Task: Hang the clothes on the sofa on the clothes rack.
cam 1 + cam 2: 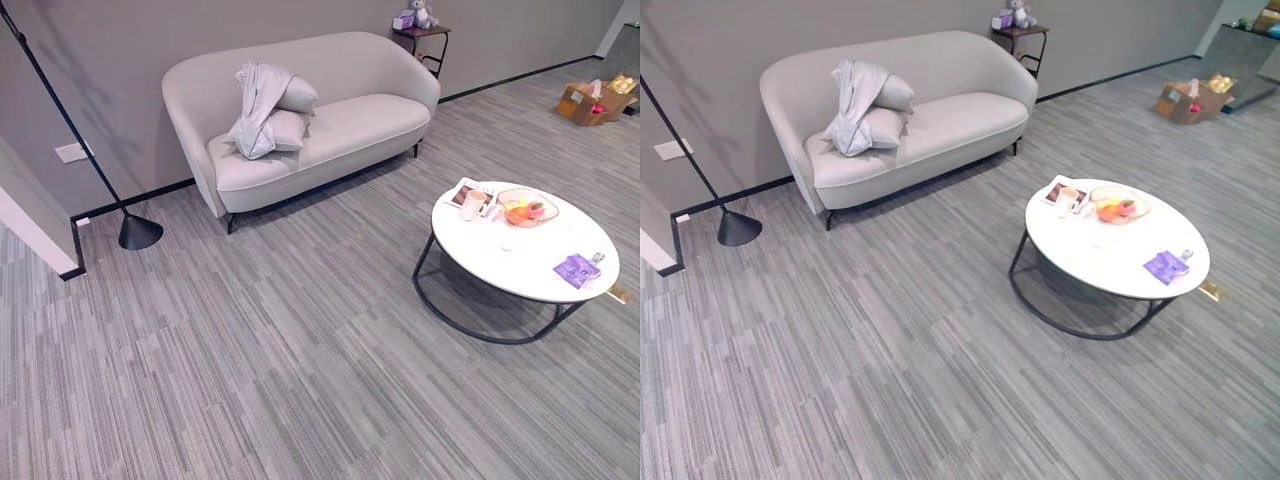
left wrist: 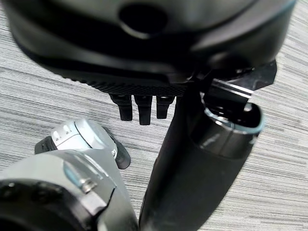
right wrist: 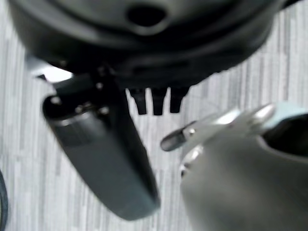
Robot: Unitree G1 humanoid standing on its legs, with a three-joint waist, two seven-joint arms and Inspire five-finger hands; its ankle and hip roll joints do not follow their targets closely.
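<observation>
The left hand (image 2: 144, 108) hangs over grey striped carpet (image 1: 300, 380) in its own wrist view, dark fingers straight and pointing down, thumb standing off to one side, holding nothing, and the right hand (image 3: 156, 101) does the same in its wrist view, fingers straight, thumb apart, grasping nothing. The clothing, a pale grey crumpled garment (image 1: 255, 110), sits well away from both hands, draped over two pale grey cushions (image 1: 290, 120) at the left end of the light grey two-seat fabric sofa (image 1: 350, 120), one part riding up toward the backrest, the rest spilling onto the seat. The sofa stands against a grey wall (image 1: 120, 60). Left of it, a black floor lamp with a cone-shaped base (image 1: 139, 232) rests on the carpet, its thin pole leaning up and away. Closer in on the right stands a round white coffee table on a black wire frame (image 1: 540, 265), carrying a glass bowl of orange fruit (image 1: 526, 208), a white cup (image 1: 472, 204), a booklet beneath it and a small purple packet (image 1: 577, 269). Behind the sofa's right end a small dark side table (image 1: 425, 35) holds a purple plush toy (image 1: 418, 14), and an open cardboard box (image 1: 593, 102) sits on the floor far right
</observation>
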